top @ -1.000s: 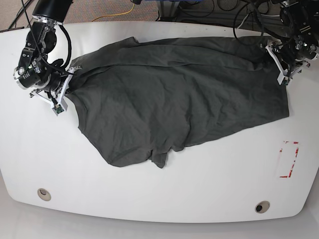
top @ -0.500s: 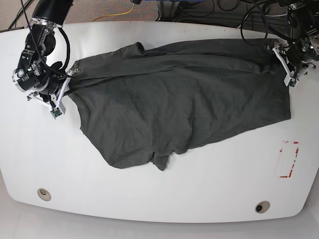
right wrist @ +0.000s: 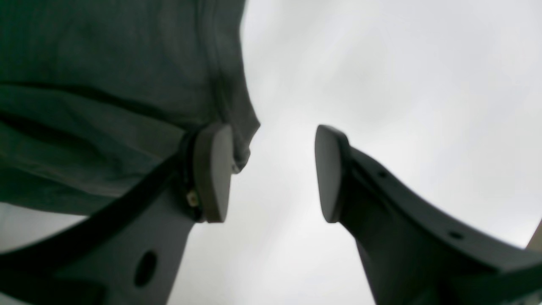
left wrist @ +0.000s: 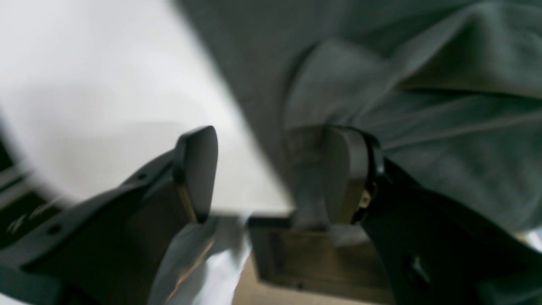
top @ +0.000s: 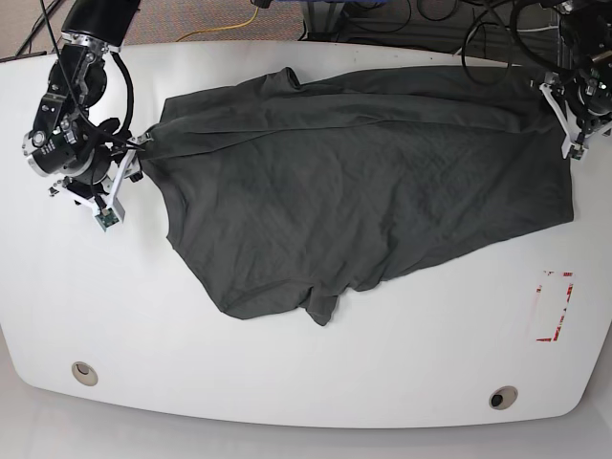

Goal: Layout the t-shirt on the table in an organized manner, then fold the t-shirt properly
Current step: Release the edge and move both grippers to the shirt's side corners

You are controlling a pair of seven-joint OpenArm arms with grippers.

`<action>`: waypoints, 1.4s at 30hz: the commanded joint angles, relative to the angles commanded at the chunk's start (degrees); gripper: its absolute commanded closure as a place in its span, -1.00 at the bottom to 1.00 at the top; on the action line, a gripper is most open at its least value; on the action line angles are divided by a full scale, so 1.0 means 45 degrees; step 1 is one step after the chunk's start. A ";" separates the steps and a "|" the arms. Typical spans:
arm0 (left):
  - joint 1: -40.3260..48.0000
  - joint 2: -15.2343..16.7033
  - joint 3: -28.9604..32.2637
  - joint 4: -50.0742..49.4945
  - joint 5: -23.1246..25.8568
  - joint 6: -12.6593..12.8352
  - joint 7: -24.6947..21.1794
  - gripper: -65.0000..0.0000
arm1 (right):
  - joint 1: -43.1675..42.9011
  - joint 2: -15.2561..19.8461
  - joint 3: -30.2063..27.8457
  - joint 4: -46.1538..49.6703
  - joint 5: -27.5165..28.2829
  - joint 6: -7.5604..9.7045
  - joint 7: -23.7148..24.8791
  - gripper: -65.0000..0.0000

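Note:
The dark grey t-shirt point(top: 363, 182) lies spread and wrinkled across the far half of the white table point(top: 287, 392). My right gripper point(top: 131, 170) is at the shirt's left corner. In the right wrist view it point(right wrist: 271, 169) is open, with the shirt's hem point(right wrist: 127, 84) lying against its left finger point(right wrist: 211, 169). My left gripper point(top: 571, 129) is at the shirt's far right edge. In the left wrist view it point(left wrist: 271, 173) is open, with a fold of the shirt point(left wrist: 423, 106) against its right finger point(left wrist: 343, 173).
Two grommet holes point(top: 84, 372) point(top: 503, 397) sit near the front edge. A red tape rectangle point(top: 555, 306) marks the right side. Cables point(top: 382, 19) run behind the table's far edge, close to both arms.
The shirt has slid to the right and toward the far edge and lies flatter. The arm on the right of the base view moved right with it; the other arm barely moved.

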 joint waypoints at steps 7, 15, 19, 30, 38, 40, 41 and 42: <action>-0.0860 -0.0039 -0.0098 0.1387 0.0000 0.0000 0.0957 -0.33 | 0.0742 -0.0020 -0.0059 0.0000 0.0098 0.0000 0.0020 0.06; -0.3263 0.0020 -0.1368 0.1719 0.0117 0.0000 0.0899 -0.36 | 0.2755 -0.1328 -0.0098 -0.1797 0.0020 0.0000 0.1074 0.08; -0.3810 0.0020 -0.1133 0.1250 0.0117 0.0000 0.0684 -0.22 | 0.3360 -0.1817 -0.0703 -0.3282 0.0000 0.0000 0.2305 0.08; -0.3888 -0.0039 -0.0020 -0.2403 0.0137 0.0000 -0.2930 -0.18 | 0.4923 -0.2168 -0.2911 -0.8342 -0.0020 0.0000 0.6252 0.08; -0.3985 -0.0293 0.0098 -0.4864 0.0137 0.0000 -0.4669 -0.17 | 0.6095 -0.2071 -0.3516 -1.1839 -0.0039 0.0000 0.8733 0.10; -0.4005 -0.0352 0.0176 -0.5509 0.0137 0.0000 -0.4962 -0.17 | 0.6330 -0.2032 -0.3595 -1.2698 -0.0039 0.0000 0.9280 0.18; -0.4161 -0.0469 0.0332 -0.6076 0.0137 0.0000 -0.5118 -0.17 | 0.6505 -0.1856 -0.3731 -1.3363 -0.0039 0.0000 0.9788 0.31; -0.4317 -0.0527 0.0469 -0.6408 0.0137 0.0000 -0.5158 -0.17 | 0.6603 -0.1778 -0.3849 -1.3753 -0.0039 0.0000 1.0061 0.39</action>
